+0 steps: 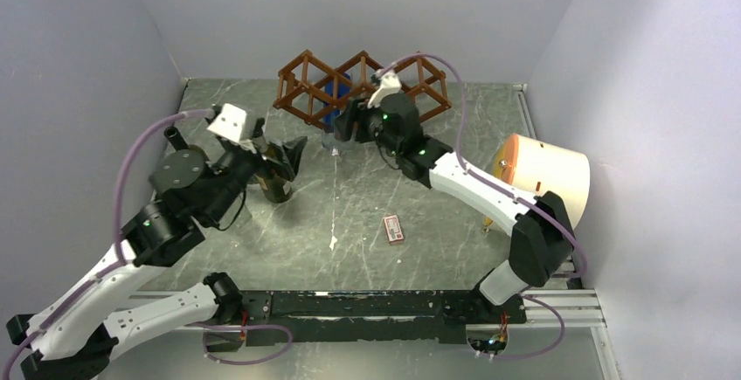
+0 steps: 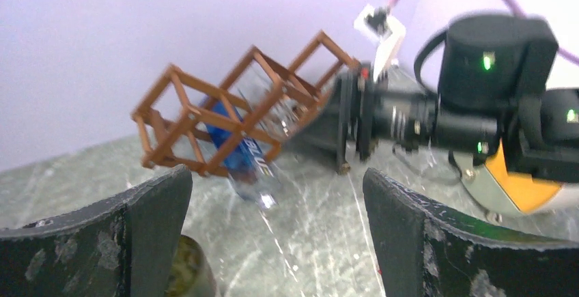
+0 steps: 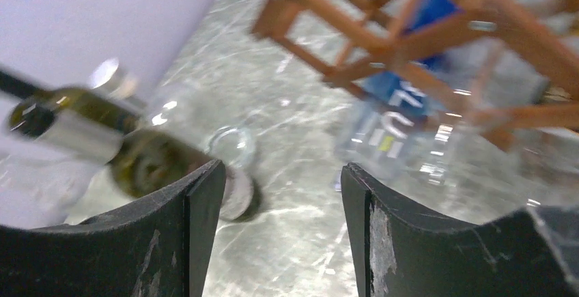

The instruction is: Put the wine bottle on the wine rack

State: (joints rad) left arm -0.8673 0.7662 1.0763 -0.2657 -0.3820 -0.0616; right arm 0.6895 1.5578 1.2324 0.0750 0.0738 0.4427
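Lavender walls (image 1: pixel 367 13), grey marbled tabletop (image 1: pixel 367 258)

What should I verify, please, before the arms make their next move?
1. The blue-label bottle lies in a cell of the wine rack, with its near end sticking out: ok.
2. The right gripper is open, with nothing between its fingers: ok.
3. The left gripper is open wide: ok.
4. The green bottle stands by the left gripper: ok. Whether a finger touches it: cannot tell.
5. The small red box lies apart from both arms: ok.
6. The wine rack is steady under its load: cannot tell.
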